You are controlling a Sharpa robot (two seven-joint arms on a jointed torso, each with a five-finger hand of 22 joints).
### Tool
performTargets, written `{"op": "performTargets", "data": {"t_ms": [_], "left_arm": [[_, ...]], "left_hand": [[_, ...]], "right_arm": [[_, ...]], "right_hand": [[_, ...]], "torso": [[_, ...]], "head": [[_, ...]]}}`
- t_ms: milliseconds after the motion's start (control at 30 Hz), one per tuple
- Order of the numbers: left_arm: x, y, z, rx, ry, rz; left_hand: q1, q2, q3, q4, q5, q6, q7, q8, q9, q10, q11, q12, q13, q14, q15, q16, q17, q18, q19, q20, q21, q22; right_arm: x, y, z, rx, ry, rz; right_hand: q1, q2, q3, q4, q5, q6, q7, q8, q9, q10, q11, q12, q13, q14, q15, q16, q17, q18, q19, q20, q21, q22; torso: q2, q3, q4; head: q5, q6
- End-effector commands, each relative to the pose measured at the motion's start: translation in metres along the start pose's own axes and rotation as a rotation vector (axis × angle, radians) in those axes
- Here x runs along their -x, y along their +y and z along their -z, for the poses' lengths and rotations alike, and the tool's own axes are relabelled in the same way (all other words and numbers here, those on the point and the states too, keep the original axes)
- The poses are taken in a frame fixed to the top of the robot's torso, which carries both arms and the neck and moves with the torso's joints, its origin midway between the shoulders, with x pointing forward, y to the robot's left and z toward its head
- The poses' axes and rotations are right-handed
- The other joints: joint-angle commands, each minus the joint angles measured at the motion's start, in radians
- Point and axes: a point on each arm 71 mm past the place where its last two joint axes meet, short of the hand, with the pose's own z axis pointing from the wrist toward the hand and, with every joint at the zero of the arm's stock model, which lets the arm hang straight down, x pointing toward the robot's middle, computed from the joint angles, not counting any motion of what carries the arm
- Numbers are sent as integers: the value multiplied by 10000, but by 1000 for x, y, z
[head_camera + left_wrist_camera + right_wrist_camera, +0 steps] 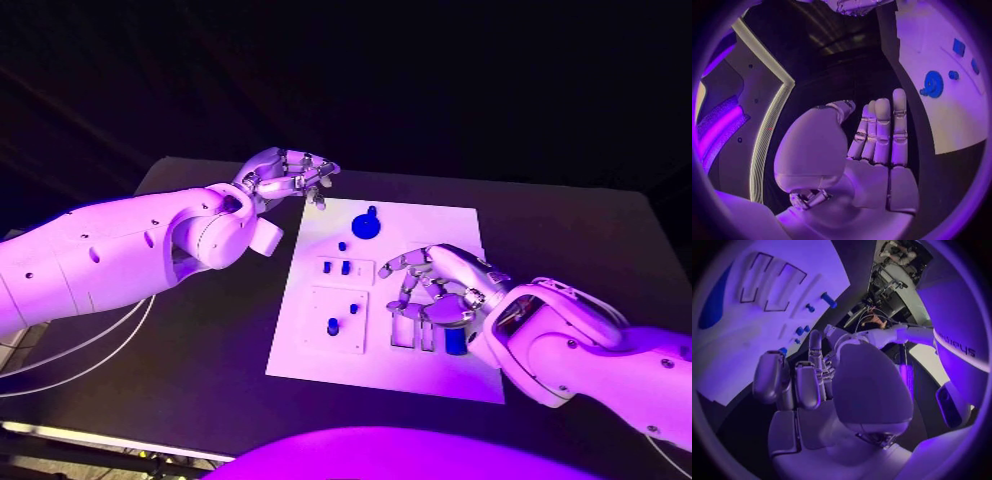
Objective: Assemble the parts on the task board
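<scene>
Over the task board (pixel 433 375), right hand (pixel 437 288) hovers, fingers (pixel 408 268) spread.

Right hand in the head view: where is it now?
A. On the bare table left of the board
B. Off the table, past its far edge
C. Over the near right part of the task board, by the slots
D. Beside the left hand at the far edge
C: the right hand is over the near right part of the task board, its fingers above the rectangular slots.
</scene>
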Motion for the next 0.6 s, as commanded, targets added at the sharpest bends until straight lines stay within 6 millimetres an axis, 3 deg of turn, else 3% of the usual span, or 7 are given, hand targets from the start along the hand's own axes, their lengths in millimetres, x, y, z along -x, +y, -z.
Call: {"op": "performTargets", "data": {"t_ms": [33, 67, 100, 133, 233, 367, 600], "left_arm": [[-1, 0, 0, -16, 174, 95], [-1, 0, 0, -12, 174, 95], [-1, 1, 0, -9, 174, 97], [-1, 1, 0, -7, 177, 101], [-2, 1, 1, -8, 187, 110], [-1, 1, 2, 1, 179, 111], [-3, 2, 2, 21, 212, 125]], "left_hand": [[-54, 41, -49, 0, 26, -84, 16, -22, 0, -32, 3, 46, -10, -95, 5, -52, 13, 140, 61, -15, -52, -15], [-67, 42, -59, 5, 25, -89, 18, -23, -1, -40, 6, 45, -15, -96, 8, -54, 14, 139, 64, -14, -59, -21], [-67, 42, -59, 5, 25, -89, 18, -23, -1, -40, 6, 45, -15, -96, 8, -54, 14, 139, 64, -14, -59, -21], [-67, 42, -59, 5, 25, -89, 18, -23, -1, -40, 6, 45, -15, -96, 8, -54, 14, 139, 64, -14, -59, -21], [-91, 45, -74, 15, 24, -92, 22, -24, -2, -45, 11, 46, -20, -97, 11, -56, 15, 138, 68, -12, -69, -28], [-91, 45, -74, 15, 24, -92, 22, -24, -2, -45, 11, 46, -20, -97, 11, -56, 15, 138, 68, -12, -69, -28], [-100, 49, -78, 17, 24, -93, 22, -24, -2, -46, 12, 46, -21, -98, 12, -57, 15, 138, 69, -12, -73, -31]], "right_arm": [[13, -13, 10, -817, 166, -1766], [19, -19, 15, -1074, 125, -1849], [24, -25, 20, -1358, 97, -1909], [29, -31, 26, -1604, 86, -1911], [39, -43, 41, -2103, 129, -1592], [44, -53, 59, -2623, 284, -891], [40, -68, 82, -3812, 474, -170]], "right_hand": [[-341, 6, -376, 260, 47, 687, -5, 550, 164, 265, 39, 2845, 2619, 314, -94, 130, 224, -8, 155, -39, 295, 219], [-513, 92, -606, 498, -16, 699, -3, 864, 274, 562, 60, 5785, 6065, 367, -20, 302, 526, -49, 228, -64, 468, 362], [-658, 89, -740, 611, -11, 809, -42, 1055, 372, 1079, -27, 6982, 7545, 433, -64, 463, 814, -82, 280, -37, 600, 456], [-760, 240, -953, 742, 4, 706, -84, 1446, 606, 1222, -35, 8103, 8973, 473, -52, 631, 1100, -91, 328, -88, 716, 561], [-1323, 474, -1411, 764, 12, 801, -233, 2056, 1007, 1973, -131, 9340, 10766, 620, -151, 1054, 1921, -155, 440, -110, 1023, 796], [-1657, 614, -1841, 793, 18, 755, -299, 2330, 1243, 2246, -185, 9690, 11342, 697, -204, 1296, 2415, -228, 566, -175, 1385, 1053], [-1877, 793, -2408, 814, 40, 697, -322, 2376, 1321, 2335, -204, 9763, 11524, 779, -218, 1525, 2922, -358, 777, -195, 2024, 1474]], "torso": [[-76, -12, -55], [-85, -14, -59], [-101, -20, -67], [-110, -26, -69], [-105, -30, -64], [-125, -21, -109], [-152, -48, -139]], "head": [[-414, 91], [-544, 114], [-644, 125], [-721, 151], [-960, 205], [-1061, 206], [-1258, 154]]}}
